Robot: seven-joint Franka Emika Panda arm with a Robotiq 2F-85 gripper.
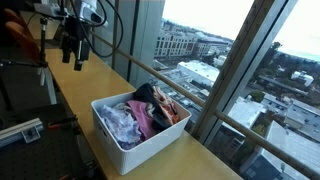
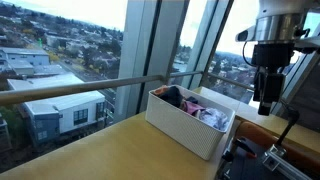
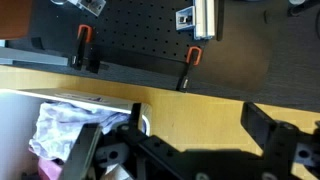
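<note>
My gripper [image 1: 72,55] hangs in the air above the wooden table, well apart from a white bin [image 1: 112,140] full of crumpled clothes in pink, white and dark colours [image 1: 145,110]. In an exterior view the gripper [image 2: 267,98] is up and beyond the bin [image 2: 185,128]. In the wrist view the two black fingers [image 3: 175,140] are spread wide over bare table wood with nothing between them. The bin's rim [image 3: 70,98] and a white cloth [image 3: 62,125] show at the lower left.
The wooden table [image 1: 95,85] runs along tall windows with a rail [image 1: 165,72]. Red-and-black clamps [image 3: 192,58] grip the table's edge, beside a black perforated board [image 3: 140,30]. Equipment stands by the table [image 2: 262,160].
</note>
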